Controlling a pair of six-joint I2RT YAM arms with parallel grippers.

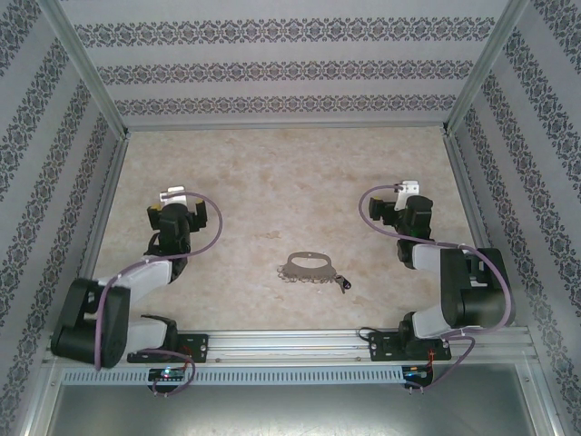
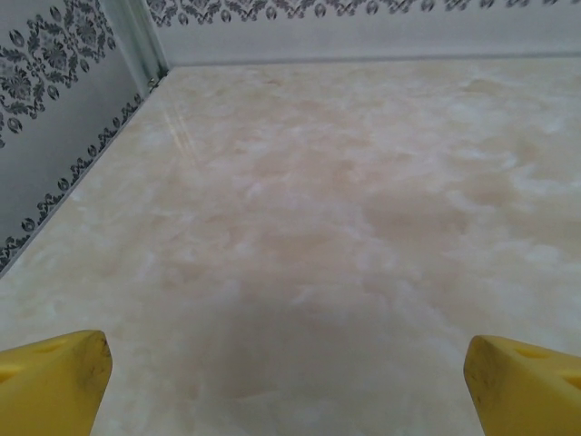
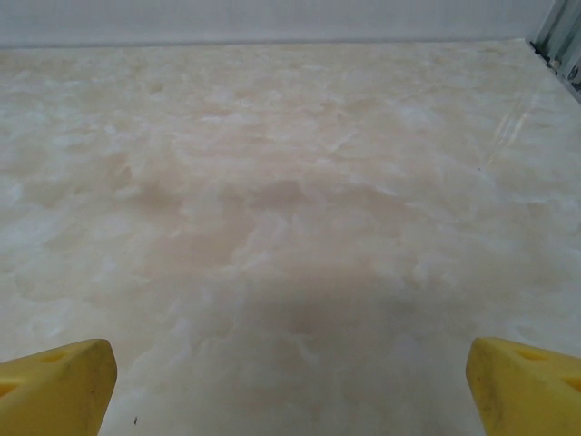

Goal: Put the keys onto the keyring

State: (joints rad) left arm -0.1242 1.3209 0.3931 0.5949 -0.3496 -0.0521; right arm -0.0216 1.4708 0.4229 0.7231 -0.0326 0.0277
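The keyring (image 1: pixel 310 275), a thin grey D-shaped metal loop with a row of small bits along its near edge, lies flat on the table between the two arms, nearer the front. A tiny dark key (image 1: pixel 343 283) lies just off its right end, close to or touching the loop. My left gripper (image 1: pixel 172 196) hovers far to the loop's left and a little behind it. Its yellow fingertips (image 2: pixel 54 381) stand wide apart, open over bare table. My right gripper (image 1: pixel 408 189) is behind and right of the loop, also open, with yellow fingertips (image 3: pixel 522 386) spread and nothing between them.
The pale marbled table (image 1: pixel 290 182) is boxed in by patterned walls (image 1: pixel 290 73) at the back and both sides, with metal corner posts (image 2: pixel 136 41). A metal rail (image 1: pixel 290 343) carrying both arm bases runs along the near edge.
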